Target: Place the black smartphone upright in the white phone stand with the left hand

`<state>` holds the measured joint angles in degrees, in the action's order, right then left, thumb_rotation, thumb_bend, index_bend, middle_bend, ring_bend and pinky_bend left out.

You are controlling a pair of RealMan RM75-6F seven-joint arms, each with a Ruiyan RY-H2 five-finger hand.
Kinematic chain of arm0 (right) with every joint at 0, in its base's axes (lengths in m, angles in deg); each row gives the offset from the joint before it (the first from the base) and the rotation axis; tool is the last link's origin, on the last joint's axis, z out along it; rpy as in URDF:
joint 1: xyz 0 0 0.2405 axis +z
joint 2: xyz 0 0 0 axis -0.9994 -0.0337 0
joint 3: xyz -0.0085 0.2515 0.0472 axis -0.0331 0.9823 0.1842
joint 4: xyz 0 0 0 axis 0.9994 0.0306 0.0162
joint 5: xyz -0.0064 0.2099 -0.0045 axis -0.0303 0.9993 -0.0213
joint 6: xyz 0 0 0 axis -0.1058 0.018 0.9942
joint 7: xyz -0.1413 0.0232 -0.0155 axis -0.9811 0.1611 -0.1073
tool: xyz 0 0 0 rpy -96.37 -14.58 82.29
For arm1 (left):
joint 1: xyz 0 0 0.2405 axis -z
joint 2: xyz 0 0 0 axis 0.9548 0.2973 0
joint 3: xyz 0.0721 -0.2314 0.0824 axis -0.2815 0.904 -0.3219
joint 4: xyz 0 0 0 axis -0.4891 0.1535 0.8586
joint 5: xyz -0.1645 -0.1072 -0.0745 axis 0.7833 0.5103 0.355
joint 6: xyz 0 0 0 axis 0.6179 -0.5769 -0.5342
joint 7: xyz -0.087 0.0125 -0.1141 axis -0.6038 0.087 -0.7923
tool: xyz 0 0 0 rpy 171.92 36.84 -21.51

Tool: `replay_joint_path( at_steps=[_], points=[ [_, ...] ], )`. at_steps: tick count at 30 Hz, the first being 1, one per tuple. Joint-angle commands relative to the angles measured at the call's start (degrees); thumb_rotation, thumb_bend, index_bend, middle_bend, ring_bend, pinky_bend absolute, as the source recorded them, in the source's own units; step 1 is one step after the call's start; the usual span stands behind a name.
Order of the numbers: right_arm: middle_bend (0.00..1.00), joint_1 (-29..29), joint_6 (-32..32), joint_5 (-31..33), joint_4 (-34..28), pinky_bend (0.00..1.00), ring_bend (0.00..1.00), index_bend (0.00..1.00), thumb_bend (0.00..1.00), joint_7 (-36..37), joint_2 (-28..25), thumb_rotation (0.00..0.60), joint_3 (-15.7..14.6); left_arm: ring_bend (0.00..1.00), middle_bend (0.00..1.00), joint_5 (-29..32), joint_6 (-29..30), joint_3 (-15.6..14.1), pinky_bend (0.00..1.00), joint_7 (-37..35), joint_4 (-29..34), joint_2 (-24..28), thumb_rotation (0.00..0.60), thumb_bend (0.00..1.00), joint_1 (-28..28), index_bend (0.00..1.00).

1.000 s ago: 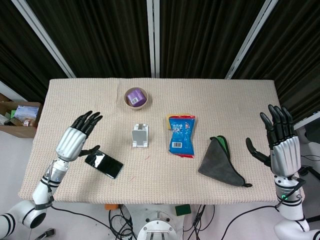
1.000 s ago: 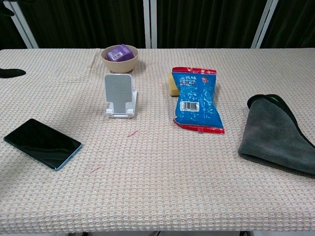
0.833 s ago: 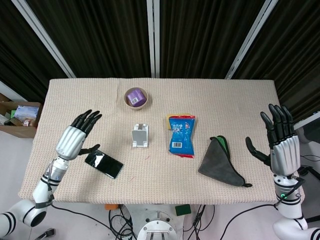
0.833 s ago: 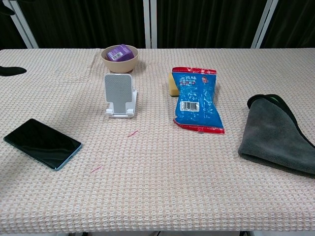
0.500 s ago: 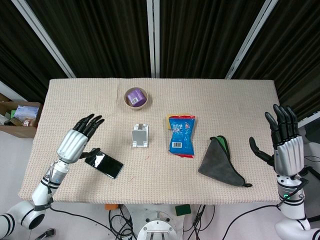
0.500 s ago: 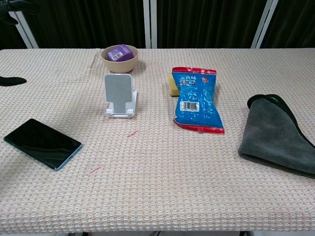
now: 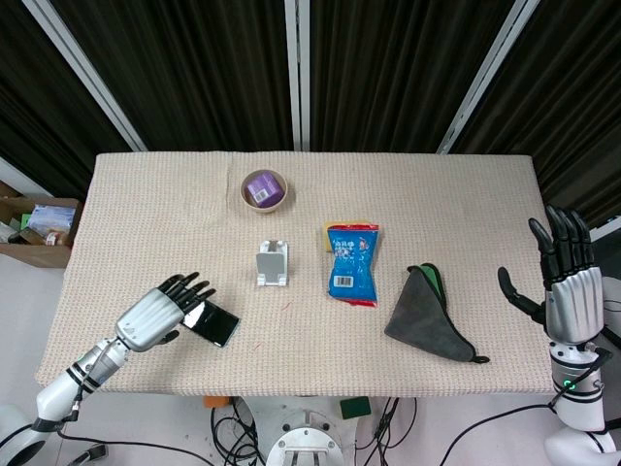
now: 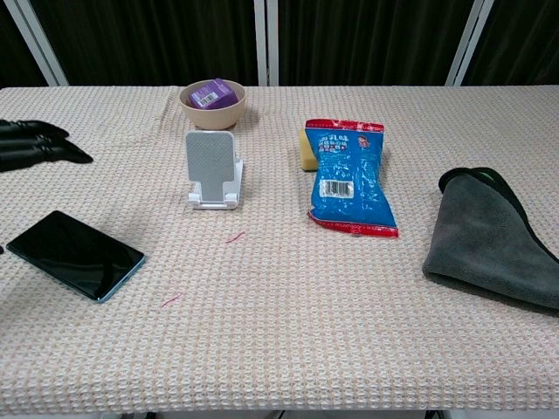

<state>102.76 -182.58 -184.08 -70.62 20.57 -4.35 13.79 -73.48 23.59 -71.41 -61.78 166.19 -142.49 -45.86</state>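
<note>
- Two hands in the shot, neither holding anything.
- left hand [image 7: 160, 313] is low over the desk [image 7: 146, 194], out to the left of and nearer the front edge than the white phone stand [image 7: 272, 263]. Its fingers [image 8: 39, 145] are stretched out and apart, reaching over the left end of the black smartphone [image 8: 73, 254]. From overhead they overlap the phone, but the chest cam shows them clear of it, so not grabbing it as far as I can see.
- black smartphone is lying flat, screen up, at a diagonal, well left of the stand and closer to the front edge. Not in the stand.
- white phone stand is upright and empty, roughly mid-desk.
- right hand [image 7: 571, 288] is raised off the right edge of the desk, far from the stand, palm open with fingers spread and pointing up.
- Other stuff around the stand: a beige bowl [image 7: 264, 189] with a purple thing [image 7: 261, 188] in it just behind, a blue snack bag [image 7: 353, 262] just to the right with something yellow [image 8: 307, 150] tucked at its top left corner, and a folded grey cloth [image 7: 428, 316] further right past the bag.
</note>
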Motion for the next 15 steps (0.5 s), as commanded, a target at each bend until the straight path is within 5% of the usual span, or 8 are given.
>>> replay_joint_path(
  at_steps=[1, 10, 15],
  points=[
    [0.0, -0.15, 0.28, 0.19, 0.37, 0.0, 0.0, 0.0, 0.38, -0.03, 0.42, 0.6, -0.45, 0.04, 0.1, -0.31, -4.88, -0.76, 0.2, 3.93, 2.24, -0.02, 0.6, 0.13, 2.23, 0.08],
    [0.0, -0.46, 1.23, 0.34, 0.23, 0.0, 0.0, 0.0, 0.38, -0.85, 0.41, 0.6, -1.59, 0.04, 0.1, 5.0, -13.83, 1.35, 0.17, 12.42, 1.24, -3.48, 0.6, 0.13, 5.14, 0.07],
    [0.0, -0.4, 1.66, 0.57, 0.42, 0.0, 0.0, 0.0, 0.38, -0.75, 0.3, 0.6, -1.76, 0.04, 0.09, 8.39, -17.41, 1.27, 0.17, 10.95, 0.81, -3.8, 0.6, 0.13, 6.02, 0.07]
  ],
)
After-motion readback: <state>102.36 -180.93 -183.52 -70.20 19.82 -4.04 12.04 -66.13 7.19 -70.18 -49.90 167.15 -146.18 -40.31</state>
